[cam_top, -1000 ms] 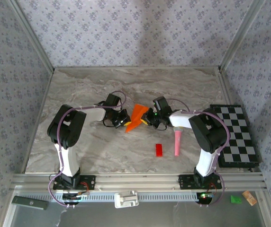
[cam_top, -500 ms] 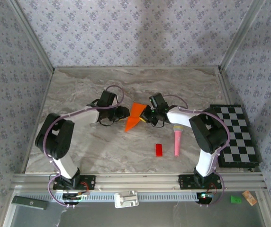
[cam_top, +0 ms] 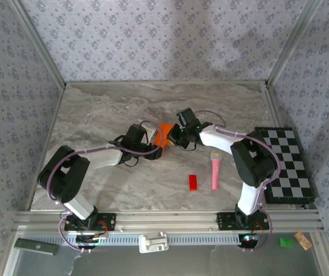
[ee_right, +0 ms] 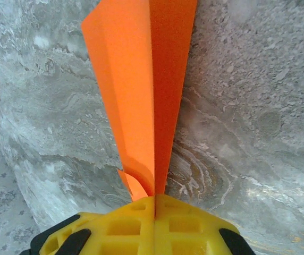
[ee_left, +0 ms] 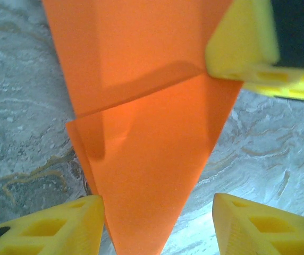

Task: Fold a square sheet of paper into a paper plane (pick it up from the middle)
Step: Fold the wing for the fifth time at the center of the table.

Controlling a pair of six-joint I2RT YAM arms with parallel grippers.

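– Right tool is clamped on the orange paper. Both yellow fingers are pressed together with the folded layers pinched between them at one end.
– Left tool?
– Left tool has its jaws apart, one yellow fingertip on either side of the paper's pointed end. The left fingertip sits right at the paper's edge; can't tell if it touches.
– Where's the paper?
– Middle of the counter, between the two tools. It's creased and folded into a narrow wedge, and a flap edge crosses it in the left wrist view. Can't tell if it rests on the marble or hangs just above.
– Anything else around?
– Red block and pink toy microphone lie nearer the arm bases, well apart from the paper. They're near each other, not touching. Checkerboard lies flat at the right side.
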